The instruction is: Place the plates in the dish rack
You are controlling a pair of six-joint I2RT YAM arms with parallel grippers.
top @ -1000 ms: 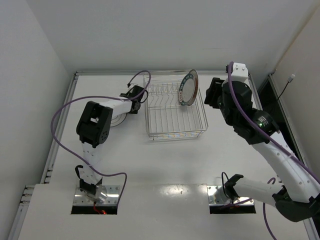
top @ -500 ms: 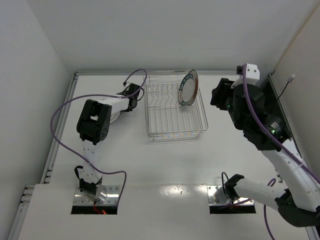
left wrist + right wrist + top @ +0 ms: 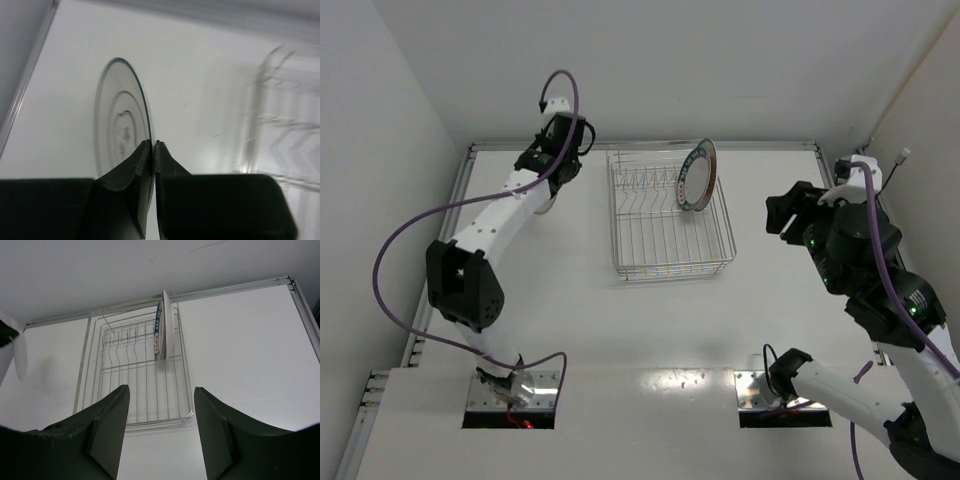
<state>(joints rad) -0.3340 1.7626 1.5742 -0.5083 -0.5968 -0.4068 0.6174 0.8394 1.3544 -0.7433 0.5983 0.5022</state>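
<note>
White desk shut in by white walls – a few fittings at its edges.
The desk is a matt white surface with a soft patch of glare near its front. A thin metal rail runs along its far edge, where it meets the back wall. A second rail follows the left edge, at the foot of the left wall. Against the right wall a thin black wire hangs from a small white plug.

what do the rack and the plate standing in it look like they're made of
Rack: thin silvery rods with a bright sheen, so probably chromed or stainless steel wire. Plate: smooth white face with a dark lettered rim; likely glazed ceramic, though glossy plastic can't be ruled out.
</note>
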